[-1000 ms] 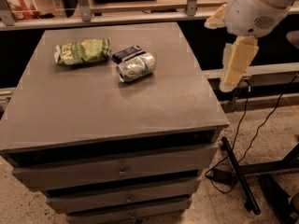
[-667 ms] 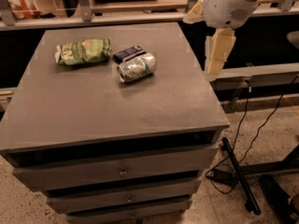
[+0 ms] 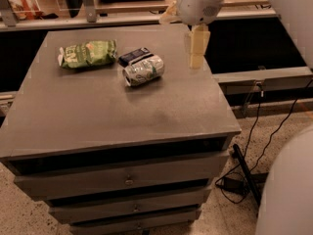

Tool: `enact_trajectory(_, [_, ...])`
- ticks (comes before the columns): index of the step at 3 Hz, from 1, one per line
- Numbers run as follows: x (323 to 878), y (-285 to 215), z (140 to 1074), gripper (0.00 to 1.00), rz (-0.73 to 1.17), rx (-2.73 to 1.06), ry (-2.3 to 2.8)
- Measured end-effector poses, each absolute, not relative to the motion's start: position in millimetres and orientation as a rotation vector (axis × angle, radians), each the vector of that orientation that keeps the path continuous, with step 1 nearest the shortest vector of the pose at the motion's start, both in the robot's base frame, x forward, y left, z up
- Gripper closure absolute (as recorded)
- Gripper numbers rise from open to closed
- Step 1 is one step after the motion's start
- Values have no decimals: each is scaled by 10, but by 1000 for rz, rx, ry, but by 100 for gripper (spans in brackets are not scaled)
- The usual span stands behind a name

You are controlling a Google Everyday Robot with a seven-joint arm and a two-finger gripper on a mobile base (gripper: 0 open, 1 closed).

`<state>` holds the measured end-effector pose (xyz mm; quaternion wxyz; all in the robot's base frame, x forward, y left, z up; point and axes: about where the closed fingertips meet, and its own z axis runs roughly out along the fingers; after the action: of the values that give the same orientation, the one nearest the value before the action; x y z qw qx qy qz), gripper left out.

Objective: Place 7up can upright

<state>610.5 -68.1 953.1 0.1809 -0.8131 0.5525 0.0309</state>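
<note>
The 7up can (image 3: 144,70), silver and green, lies on its side on the grey cabinet top (image 3: 112,116), back centre, with its shiny end facing front left. My gripper (image 3: 196,61) hangs from the white arm (image 3: 200,1) above the right part of the top. It is to the right of the can, a clear gap away, and holds nothing that I can see.
A crinkled green snack bag (image 3: 88,54) lies at the back left. A small dark flat packet (image 3: 134,56) lies just behind the can, touching it. The cabinet has drawers (image 3: 128,180) below. Cables (image 3: 244,155) run on the floor at right. A white robot body (image 3: 288,190) fills the lower right.
The arm and gripper have moved left, from beyond the cabinet's right edge to over its right part, closer to the can. The can, bag and packet have not moved.
</note>
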Motion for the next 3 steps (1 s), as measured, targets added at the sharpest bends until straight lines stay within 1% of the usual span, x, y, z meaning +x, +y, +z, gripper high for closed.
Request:
enact_trajectory(1, [6225,-394,9402,0,96,-2324,1554])
enact_trajectory(3, [6267,54,8945,0,202,-2413,1494])
